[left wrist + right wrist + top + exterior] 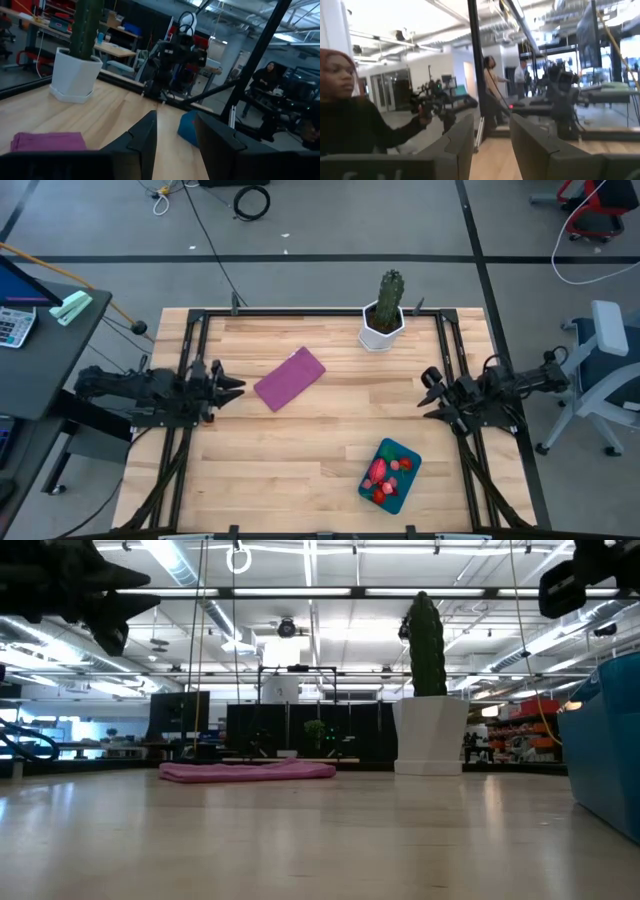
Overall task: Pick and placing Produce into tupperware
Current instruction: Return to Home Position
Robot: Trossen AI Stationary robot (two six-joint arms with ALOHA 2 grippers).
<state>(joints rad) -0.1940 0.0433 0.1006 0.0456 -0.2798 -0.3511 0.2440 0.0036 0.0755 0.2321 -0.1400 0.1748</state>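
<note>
While the tupperware (412,463) is sitting near the front edge of the table (300,470), on the right arm's side, the produce (381,475) is lying heaped inside it, a cluster of red and pink pieces too crowded to count. No piece is showing on the wood outside the container in the high view, so the filling is looking finished as far as I can judge. What is left seems to be only the arms settling at rest.

The right gripper (430,395) is hanging at the table's right side, nearer the back than the container and apart from it. Its fingers (457,142) are standing moderately apart with nothing between them. The left gripper (238,388) is waiting across the table at the left edge, its fingers (145,137) likewise parted and carrying nothing.

Further out, a flat purple cloth (290,378) is lying between the two grippers, closer to the left one, and a cactus (390,290) in a white pot (380,332) is standing at the back edge. Both are sitting well away from the container, so nothing is blocking it, and neither arm is reaching over it. The cloth is lying just in front of the left gripper, which only matters if that arm sweeps forward low.

Beyond the table, people are showing in both wrist views, and none of them is reaching onto the table.
</note>
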